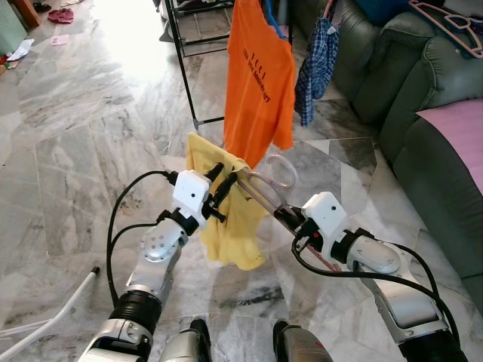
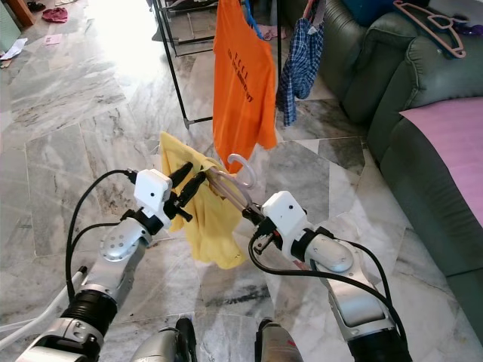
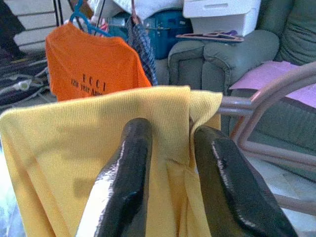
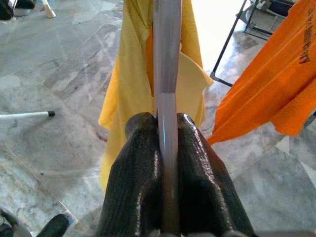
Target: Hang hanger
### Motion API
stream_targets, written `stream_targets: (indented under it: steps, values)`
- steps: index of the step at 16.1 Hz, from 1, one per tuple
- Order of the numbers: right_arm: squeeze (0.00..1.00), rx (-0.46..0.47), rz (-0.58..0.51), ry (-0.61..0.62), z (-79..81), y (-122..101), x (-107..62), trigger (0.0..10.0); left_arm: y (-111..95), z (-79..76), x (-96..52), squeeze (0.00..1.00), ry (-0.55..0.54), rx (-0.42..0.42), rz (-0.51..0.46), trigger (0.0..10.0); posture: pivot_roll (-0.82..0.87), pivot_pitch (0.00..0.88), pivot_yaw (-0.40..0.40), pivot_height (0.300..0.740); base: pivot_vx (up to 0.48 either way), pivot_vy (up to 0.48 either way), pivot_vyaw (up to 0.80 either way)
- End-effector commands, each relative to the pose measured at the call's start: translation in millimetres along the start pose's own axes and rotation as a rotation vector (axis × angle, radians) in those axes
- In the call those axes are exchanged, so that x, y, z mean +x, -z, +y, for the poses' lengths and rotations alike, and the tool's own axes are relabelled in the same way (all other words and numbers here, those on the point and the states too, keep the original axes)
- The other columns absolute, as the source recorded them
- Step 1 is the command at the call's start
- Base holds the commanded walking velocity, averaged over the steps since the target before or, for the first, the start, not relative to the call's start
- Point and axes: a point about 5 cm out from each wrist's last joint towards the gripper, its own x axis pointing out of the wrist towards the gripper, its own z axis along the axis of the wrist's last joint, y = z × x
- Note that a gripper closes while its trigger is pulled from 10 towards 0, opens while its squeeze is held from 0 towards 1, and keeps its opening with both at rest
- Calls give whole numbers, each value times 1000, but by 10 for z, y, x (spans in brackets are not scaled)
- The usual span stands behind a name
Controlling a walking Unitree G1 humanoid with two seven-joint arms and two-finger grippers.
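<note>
Between its two black fingers the right pincer (image 4: pixel 167 148) clamps the bar of a pale pink hanger (image 1: pixel 260 192), held above the marble floor (image 1: pixel 90 143). A yellow shirt (image 1: pixel 226 211) drapes over the hanger (its hook curls toward the orange shirt (image 1: pixel 259 83) on the rack (image 1: pixel 181 45)). At the shirt's shoulder, the left pincer (image 3: pixel 168 148) has its fingers parted around a fabric fold.

Right claw (image 4: pixel 167 129) around hanger (image 4: pixel 167 64)
</note>
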Motion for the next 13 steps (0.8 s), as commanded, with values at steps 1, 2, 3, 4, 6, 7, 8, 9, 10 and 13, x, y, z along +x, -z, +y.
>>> stream_targets:
  steps: [1, 2, 3, 4, 6, 7, 8, 9, 10, 13]
  values:
    - [0, -8, -52, -3, 6, -89, -18, 0, -75, 62, 10, 1000, -4, 19, -32, 10000, -259, 212, 43, 740, 0, 0, 0]
    - [0, -9, -51, -4, 4, -84, -27, 0, -116, 83, 14, 1000, 8, 16, -51, 10000, -257, 212, 43, 740, 0, 0, 0]
    - [0, -10, -50, -4, 4, -82, -29, 0, -143, 94, 14, 1000, 16, 22, -62, 10000, -257, 212, 43, 740, 0, 0, 0]
    - [0, -10, -50, -4, 1, -80, -34, 0, -156, 108, 17, 1000, 24, 21, -62, 10000, -257, 213, 42, 740, 0, 0, 0]
    - [0, -11, -45, -3, -12, -67, -44, 0, -167, 129, 14, 1000, 57, 13, -62, 10000, -257, 212, 42, 740, 0, 0, 0]
    - [0, -11, -43, -3, -17, -63, -47, 0, -166, 145, 13, 1000, 61, 7, -59, 10000, -257, 214, 42, 740, 0, 0, 0]
    - [0, -12, -40, -2, -23, -53, -57, 0, -162, 191, 4, 1000, 77, 15, -48, 10000, -258, 213, 43, 740, 0, 0, 0]
    - [0, -12, -38, -2, -24, -48, -65, 0, -146, 252, -9, 1000, 88, 33, -26, 10000, -258, 213, 43, 740, 0, 0, 0]
    - [0, -14, -36, -6, -22, -46, -75, 0, -136, 305, -19, 1000, 98, 74, -6, 10000, -260, 213, 43, 740, 0, 0, 0]
    - [0, -25, -22, -40, -17, -37, -135, 0, -146, 443, -40, 1000, 186, 177, 45, 10000, -260, 215, 41, 740, 0, 0, 0]
